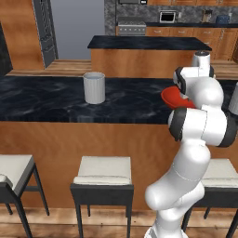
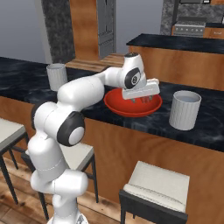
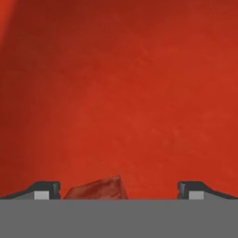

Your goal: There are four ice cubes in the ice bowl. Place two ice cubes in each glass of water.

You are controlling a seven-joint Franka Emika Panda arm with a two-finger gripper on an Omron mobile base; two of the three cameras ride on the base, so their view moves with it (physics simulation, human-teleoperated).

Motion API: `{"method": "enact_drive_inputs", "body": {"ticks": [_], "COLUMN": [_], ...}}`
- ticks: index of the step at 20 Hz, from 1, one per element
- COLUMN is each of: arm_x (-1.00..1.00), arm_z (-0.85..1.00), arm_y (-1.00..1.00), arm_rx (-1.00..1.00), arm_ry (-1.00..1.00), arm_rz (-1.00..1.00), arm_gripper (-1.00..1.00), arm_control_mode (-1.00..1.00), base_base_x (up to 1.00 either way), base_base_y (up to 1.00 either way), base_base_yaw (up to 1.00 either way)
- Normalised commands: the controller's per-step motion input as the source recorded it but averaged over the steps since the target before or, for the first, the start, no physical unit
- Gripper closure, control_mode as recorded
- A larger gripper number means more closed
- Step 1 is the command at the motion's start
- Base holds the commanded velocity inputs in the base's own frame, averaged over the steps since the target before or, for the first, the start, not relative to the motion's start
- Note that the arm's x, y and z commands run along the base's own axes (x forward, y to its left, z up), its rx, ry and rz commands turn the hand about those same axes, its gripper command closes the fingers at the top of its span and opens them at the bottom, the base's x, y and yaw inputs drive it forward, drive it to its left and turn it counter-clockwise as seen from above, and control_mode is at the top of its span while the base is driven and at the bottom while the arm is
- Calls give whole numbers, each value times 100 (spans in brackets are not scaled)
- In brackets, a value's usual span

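Gripper point(image 2: 142, 100) fingers hang spread wide inside the ice bowl point(image 2: 118, 108), pinching nothing. From the left base view, the red bowl point(image 1: 171, 96) sits on the dark counter point(image 1: 46, 100), mostly hidden by the arm, with one glass of water point(image 1: 94, 87) well to its left. From the right base view, the bowl lies between a near tumbler point(image 2: 184, 110) and a far tumbler point(image 2: 57, 76). In the hand view, the wide-apart fingertips point(image 3: 45, 189) flank one reddish ice cube point(image 3: 100, 188) on the bowl floor.
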Motion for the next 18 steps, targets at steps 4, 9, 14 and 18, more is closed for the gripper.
{"method": "enact_drive_inputs", "body": {"ticks": [4, 9, 14, 18], "arm_x": [3, 11, 13, 3], "arm_z": [-9, -1, -7, -26], "arm_y": [-12, -23, -35, -30], "arm_rx": [0, 0, 0, 0], "arm_ry": [0, 0, 0, 0], "arm_rz": [11, 11, 12, 12], "arm_gripper": [-100, -100, -100, -100], "arm_control_mode": [-100, -100, -100, -100], "base_base_x": [0, 0, 0, 0], "base_base_y": [0, 0, 0, 0], "base_base_yaw": [0, 0, 0, 0]}}
